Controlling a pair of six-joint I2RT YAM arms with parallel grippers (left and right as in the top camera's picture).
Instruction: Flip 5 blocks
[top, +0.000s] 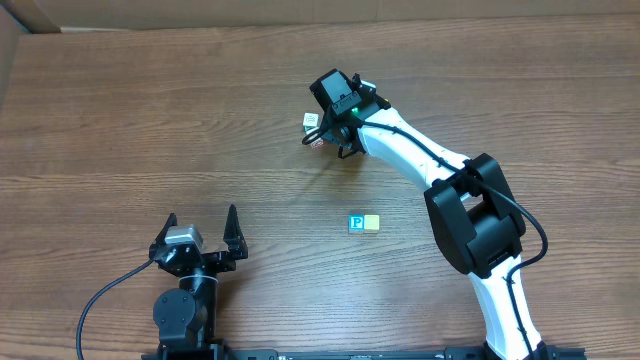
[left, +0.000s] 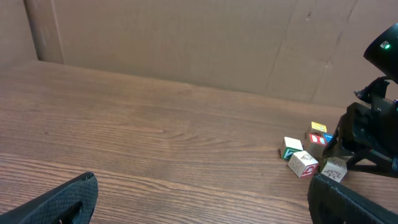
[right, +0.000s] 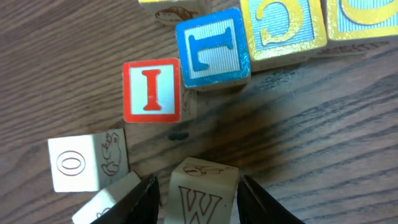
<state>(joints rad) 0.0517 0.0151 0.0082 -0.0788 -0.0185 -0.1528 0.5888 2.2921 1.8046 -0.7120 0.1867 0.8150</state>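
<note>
Jaws, right: right jaws straddle the W block (right: 200, 191), one finger (right: 142, 199) on each side. Can't tell if they're pinching it yet or just sitting beside its faces.
Jaws, left: left jaws released and spread wide, with nothing between them.
W block: flat on the surface (top: 150, 120), W face up, at the edge of the cluster nearest the wrist camera.
Neighbours: O block (right: 87, 163) is just beside it. A pale block (right: 104, 204) sits close outside one finger.
Rest of cluster: red I block (right: 151, 91), blue-faced block (right: 212, 48) and yellow C block (right: 283, 28) lie further out.
Stray pair: P block (top: 355, 223) and yellow block (top: 371, 222) are touching each other, well apart from the cluster.
Step (my read): gripping the W block to turn it over.
Do it well: pinch square on opposite side faces, centred. Lift clear before rolling the wrist so it doesn't clip the O block. Watch that the outer finger doesn't drag the pale block. Set it down on bare wood, different face up.
Right arm (top: 400, 140): stretched out to the cluster, wrist pitched down, camera looking near straight down.
Left arm (top: 185, 300): folded back at the near edge, jaws pointing away from the base, well apart from every block.
</note>
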